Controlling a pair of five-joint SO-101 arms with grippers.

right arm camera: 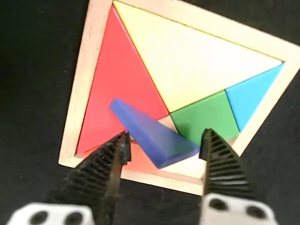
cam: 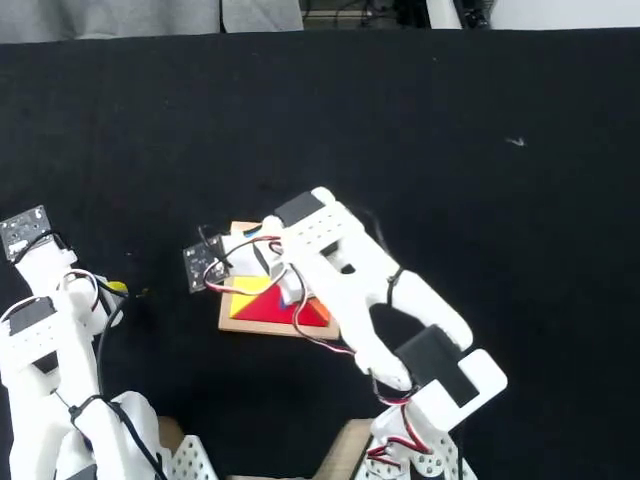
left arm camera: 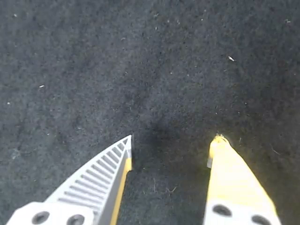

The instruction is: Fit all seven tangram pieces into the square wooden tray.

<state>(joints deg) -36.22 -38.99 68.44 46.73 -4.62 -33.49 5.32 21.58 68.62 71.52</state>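
The square wooden tray [right arm camera: 86,79] holds a red triangle [right arm camera: 117,84], a yellow triangle [right arm camera: 187,61], a green piece [right arm camera: 206,115], a light blue piece [right arm camera: 253,93] and an orange piece [right arm camera: 140,161]. A dark blue triangle [right arm camera: 150,131] lies askew on top of the red and orange pieces, not seated flat. My right gripper [right arm camera: 164,140] hovers open right over it, one finger at each side. In the high view the right arm covers much of the tray [cam: 232,322]. My left gripper [left arm camera: 173,145] is open over bare black cloth, left of the tray [cam: 115,292].
Black cloth [cam: 450,150] covers the table, with free room behind and to the right of the tray. The arm bases and a cardboard piece [cam: 345,450] sit at the front edge. The cloth's far edge [cam: 320,30] runs along the back.
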